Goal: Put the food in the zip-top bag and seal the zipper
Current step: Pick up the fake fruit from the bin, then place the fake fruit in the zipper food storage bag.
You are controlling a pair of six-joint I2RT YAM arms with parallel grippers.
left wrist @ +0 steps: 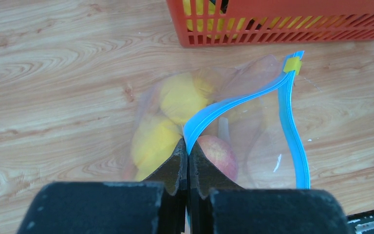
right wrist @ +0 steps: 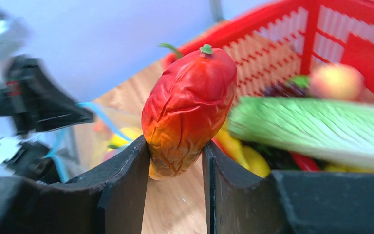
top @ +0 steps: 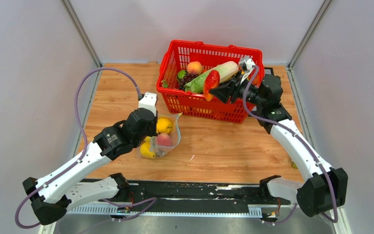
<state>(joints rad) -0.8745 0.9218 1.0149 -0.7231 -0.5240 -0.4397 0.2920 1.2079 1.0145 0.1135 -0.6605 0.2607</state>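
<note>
The clear zip-top bag (top: 171, 138) is held up left of the basket. It holds two yellow round fruits (left wrist: 182, 95), a pinkish peach (left wrist: 220, 153) and a banana (top: 147, 150). My left gripper (left wrist: 188, 148) is shut on the bag's teal zipper strip (left wrist: 292, 126) and holds the mouth open; it also shows in the top view (top: 157, 122). My right gripper (right wrist: 175, 156) is shut on a wrinkled red-orange toy fruit (right wrist: 190, 107). It holds the fruit (top: 211, 84) in the air at the basket's front wall.
The red basket (top: 209, 109) stands at the back middle. It holds a long green-white cabbage (top: 214, 74), a peach (top: 194, 67), dark grapes and other toy produce. Grey walls close in the table on both sides.
</note>
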